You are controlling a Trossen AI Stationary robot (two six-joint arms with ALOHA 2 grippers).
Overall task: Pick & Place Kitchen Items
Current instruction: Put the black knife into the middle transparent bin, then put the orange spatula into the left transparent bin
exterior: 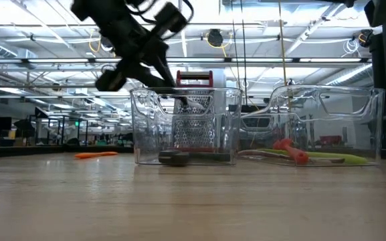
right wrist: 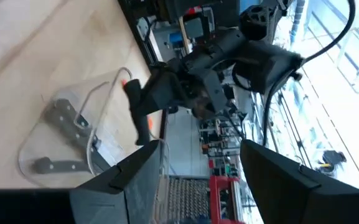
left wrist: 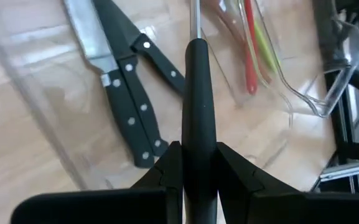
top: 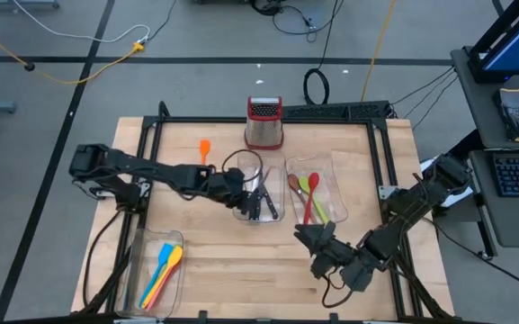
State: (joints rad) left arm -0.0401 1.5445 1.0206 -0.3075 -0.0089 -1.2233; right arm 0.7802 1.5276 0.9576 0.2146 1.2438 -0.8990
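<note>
At the near left corner of the counter (top: 214, 270), a clear tray (top: 136, 279) is holding blue, yellow and orange utensils (top: 162, 267). Farther back, an orange spatula (top: 204, 148) is lying alone on the wood. The left arm is reaching in from the left edge, and the left claw (top: 238, 191) is hovering over the middle tray (top: 241, 214), its fingers (left wrist: 167, 171) clamping a black-handled knife (left wrist: 197, 118) by the handle, blade pointing away from the wrist. Three more black-handled knives (left wrist: 126, 93) are lying in this tray beneath it. Behind the tray, a metal grater (top: 263, 123) with a red top is standing upright. To the right, a second clear tray (top: 333, 184) is holding green, red and brownish utensils (top: 310, 196) lying lengthwise. Nearer the front right, the right claw (top: 310, 238) is waiting well above the bare counter, its fingers (right wrist: 129, 180) standing wide apart and gripping nothing.
</note>
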